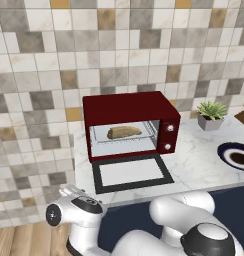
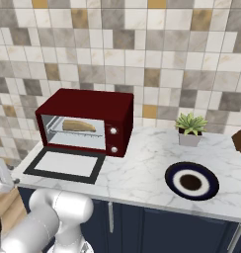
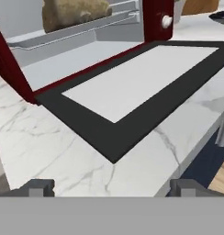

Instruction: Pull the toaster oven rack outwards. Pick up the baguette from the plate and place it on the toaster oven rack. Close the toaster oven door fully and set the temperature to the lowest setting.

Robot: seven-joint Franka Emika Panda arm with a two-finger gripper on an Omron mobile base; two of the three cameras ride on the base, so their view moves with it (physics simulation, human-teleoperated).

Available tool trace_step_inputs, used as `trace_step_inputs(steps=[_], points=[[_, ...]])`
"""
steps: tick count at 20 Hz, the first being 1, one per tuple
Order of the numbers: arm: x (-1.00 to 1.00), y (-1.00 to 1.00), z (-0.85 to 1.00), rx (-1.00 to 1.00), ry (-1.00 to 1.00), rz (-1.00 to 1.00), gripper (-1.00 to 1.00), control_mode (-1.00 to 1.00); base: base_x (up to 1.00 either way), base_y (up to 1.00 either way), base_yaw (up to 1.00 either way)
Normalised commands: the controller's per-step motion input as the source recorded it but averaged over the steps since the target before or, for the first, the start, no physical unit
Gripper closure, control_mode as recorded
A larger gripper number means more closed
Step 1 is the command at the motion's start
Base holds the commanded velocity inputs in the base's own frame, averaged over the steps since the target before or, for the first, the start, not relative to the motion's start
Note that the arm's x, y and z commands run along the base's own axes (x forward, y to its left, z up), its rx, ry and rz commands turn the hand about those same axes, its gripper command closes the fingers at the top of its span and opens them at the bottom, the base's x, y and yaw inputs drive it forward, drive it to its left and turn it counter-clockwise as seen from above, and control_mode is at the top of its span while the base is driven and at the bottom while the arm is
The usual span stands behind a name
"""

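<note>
Marble counter (image 2: 147, 168) fills your frame's centre: the boxy dark red toaster oven (image 1: 131, 125) holds the tan-brown baguette (image 1: 124, 132) on its pale grey rack (image 1: 125, 141). Its black-framed door (image 1: 131, 172) lies flat open. Your gripper (image 3: 113, 187), low in the hand view, stands spread wide and empty.

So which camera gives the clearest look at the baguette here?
The left base view: the baguette lies whole on the rack inside the open oven, seen almost head-on. The right base view shows it at an angle, smaller. The hand view catches part of it at the top edge.
</note>
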Motion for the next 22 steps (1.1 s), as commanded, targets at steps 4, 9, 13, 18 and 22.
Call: trace_step_inputs(steps=[4,9,13,18,22], points=[[-0.44,0.00,0.00,0.00,-0.01,-0.05,-1.00,-1.00,0.00,0.00,0.00],[0.02,0.00,-0.10,0.00,0.00,-0.02,-1.00,-1.00,0.00,0.00,0.00],[0.04,0.00,-0.16,0.00,0.00,0.00,-1.00,-1.00,0.00,0.00,0.00],[0.23,0.00,-0.14,-0.01,0.00,0.00,1.00,-1.00,0.00,0.00,0.00],[0.03,0.00,0.00,0.00,0.00,0.00,1.00,-1.00,0.00,0.00,0.00]])
